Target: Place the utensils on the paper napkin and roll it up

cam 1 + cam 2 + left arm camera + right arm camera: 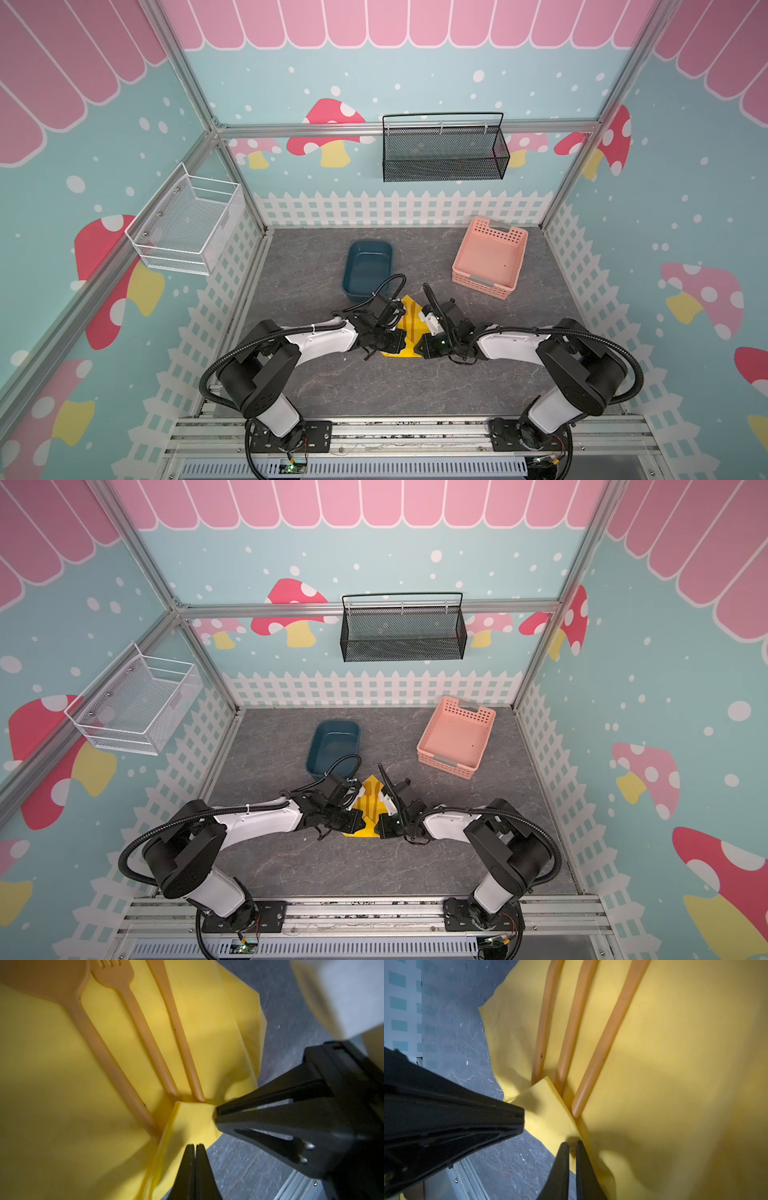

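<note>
The yellow paper napkin [411,326] lies on the grey table between my two grippers. On it, side by side, rest the orange utensils: a spoon [93,1043], a fork [141,1028] and a knife [176,1028]. A near corner of the napkin is folded up over the handle ends [544,1105]. My left gripper [195,1145] is shut on the edge of that flap. My right gripper [572,1142] sits at the same flap with its jaws a narrow gap apart, napkin and table showing through. In both top views the arms hide most of the napkin.
A dark blue tub [368,270] stands just behind the left arm. A pink basket [490,257] sits at the back right. A black mesh basket [444,149] hangs on the back wall and a white wire basket [187,220] on the left wall.
</note>
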Action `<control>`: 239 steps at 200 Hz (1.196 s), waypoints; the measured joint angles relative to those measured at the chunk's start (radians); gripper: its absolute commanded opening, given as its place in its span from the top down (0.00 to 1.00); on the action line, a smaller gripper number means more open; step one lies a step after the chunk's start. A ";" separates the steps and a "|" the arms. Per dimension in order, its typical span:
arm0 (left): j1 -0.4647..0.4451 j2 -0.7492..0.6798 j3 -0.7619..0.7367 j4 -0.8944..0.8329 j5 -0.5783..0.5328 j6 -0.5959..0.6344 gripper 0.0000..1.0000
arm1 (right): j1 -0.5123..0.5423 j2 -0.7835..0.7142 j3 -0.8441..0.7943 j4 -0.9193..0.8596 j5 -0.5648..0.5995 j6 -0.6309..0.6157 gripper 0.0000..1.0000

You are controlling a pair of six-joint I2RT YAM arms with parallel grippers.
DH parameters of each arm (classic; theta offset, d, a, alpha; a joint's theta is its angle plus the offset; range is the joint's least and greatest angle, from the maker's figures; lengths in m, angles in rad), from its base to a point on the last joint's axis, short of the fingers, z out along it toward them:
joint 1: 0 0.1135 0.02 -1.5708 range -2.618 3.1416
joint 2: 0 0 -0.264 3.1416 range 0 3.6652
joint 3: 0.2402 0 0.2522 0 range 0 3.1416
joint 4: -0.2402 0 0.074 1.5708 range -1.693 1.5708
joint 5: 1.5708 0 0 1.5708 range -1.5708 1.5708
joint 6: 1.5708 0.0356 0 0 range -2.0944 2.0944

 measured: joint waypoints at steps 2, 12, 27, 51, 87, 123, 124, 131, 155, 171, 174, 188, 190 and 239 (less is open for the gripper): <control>0.000 0.001 0.000 0.000 0.000 0.000 0.97 | 0.000 -0.002 0.000 0.000 0.000 0.000 0.86; 0.000 0.008 0.000 0.000 0.000 0.000 0.97 | -0.003 -0.008 0.000 -0.002 0.000 0.003 0.84; 0.000 0.011 0.000 0.000 0.000 -0.003 0.97 | -0.011 -0.022 0.000 -0.006 -0.005 0.006 0.83; 0.000 0.014 0.000 0.000 0.000 -0.003 0.97 | -0.037 -0.051 0.001 -0.011 -0.016 0.008 0.80; 0.000 0.023 0.000 0.000 0.000 -0.003 0.97 | -0.108 -0.060 0.035 -0.006 -0.056 0.015 0.77; 0.000 0.023 0.000 0.000 0.000 -0.003 0.97 | -0.179 0.021 0.124 0.018 -0.134 0.023 0.68; 0.000 0.023 0.000 0.000 0.000 -0.003 0.97 | -0.180 0.023 0.126 0.019 -0.135 0.024 0.68; 0.000 0.023 0.000 0.000 -0.001 -0.003 0.97 | -0.189 0.045 0.138 0.027 -0.148 0.026 0.64; 0.000 0.023 0.000 0.000 -0.001 -0.003 0.97 | -0.215 0.114 0.163 0.058 -0.190 0.037 0.62; 0.000 0.023 0.000 0.000 -0.001 -0.003 0.97 | -0.231 0.155 0.169 0.077 -0.217 0.045 0.62; 0.000 0.023 0.000 0.000 -0.001 -0.003 0.97 | -0.233 0.161 0.170 0.081 -0.222 0.045 0.62; 0.000 0.023 0.000 0.000 -0.001 -0.003 0.98 | -0.245 0.188 0.171 0.098 -0.245 0.052 0.62; 0.000 0.023 0.000 0.000 -0.001 -0.003 0.98 | -0.245 0.191 0.171 0.100 -0.248 0.053 0.62; 0.000 0.023 0.000 0.000 -0.001 -0.003 0.98 | -0.258 0.233 0.171 0.164 -0.315 0.074 0.68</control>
